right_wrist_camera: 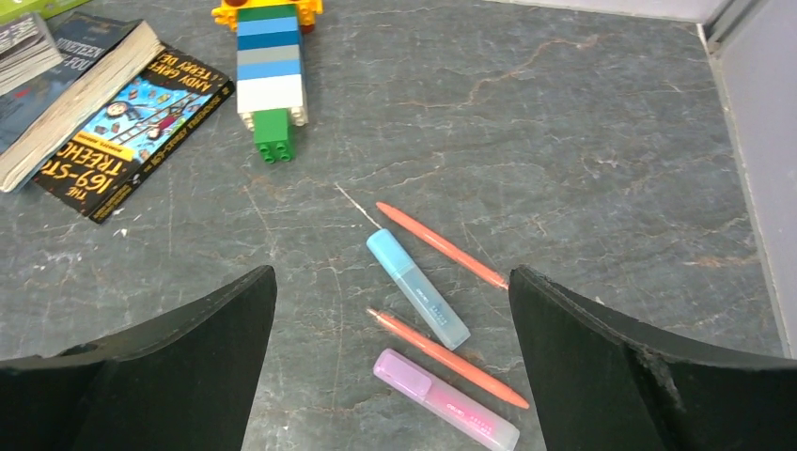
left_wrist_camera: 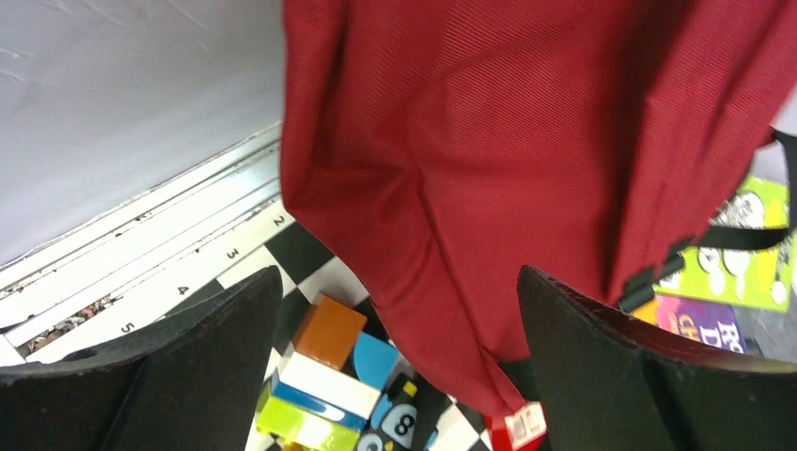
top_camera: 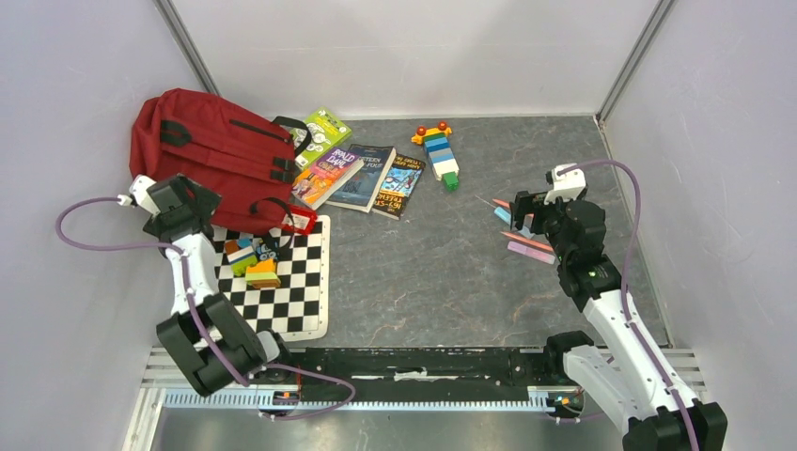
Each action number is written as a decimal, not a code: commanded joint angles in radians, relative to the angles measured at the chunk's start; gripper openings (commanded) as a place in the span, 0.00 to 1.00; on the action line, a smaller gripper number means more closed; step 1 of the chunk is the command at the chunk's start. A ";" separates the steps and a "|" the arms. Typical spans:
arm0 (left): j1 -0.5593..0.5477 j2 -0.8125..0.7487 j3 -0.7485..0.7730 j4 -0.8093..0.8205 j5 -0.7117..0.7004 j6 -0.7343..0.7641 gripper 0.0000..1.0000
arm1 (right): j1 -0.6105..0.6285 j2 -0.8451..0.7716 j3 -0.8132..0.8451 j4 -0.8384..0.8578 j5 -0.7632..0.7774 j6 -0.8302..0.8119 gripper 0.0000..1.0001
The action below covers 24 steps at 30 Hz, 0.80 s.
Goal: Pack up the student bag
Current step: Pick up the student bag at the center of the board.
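The student bag, a dark-red backpack with black straps, lies at the back left, its lower edge over a chessboard. It fills the top of the left wrist view. My left gripper is open and empty, above the bag's near edge and some toy blocks. My right gripper is open and empty, above several pens and highlighters on the right. The right wrist view shows a blue highlighter, a pink highlighter and two orange pens between the jaws.
Three books and a green booklet lie right of the bag. A block tower lies at the back centre. Toy blocks sit on the chessboard beside a small red box. Walls close in on both sides.
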 commanded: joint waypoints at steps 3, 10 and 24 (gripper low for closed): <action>0.069 0.075 -0.037 0.177 -0.019 -0.085 1.00 | 0.002 -0.004 0.057 -0.010 -0.065 -0.026 0.98; 0.086 0.176 -0.068 0.357 0.118 -0.074 1.00 | 0.002 0.001 0.045 0.007 -0.097 -0.020 0.98; 0.074 0.095 -0.065 0.375 0.137 0.022 0.02 | 0.002 -0.011 0.029 -0.013 -0.125 -0.023 0.98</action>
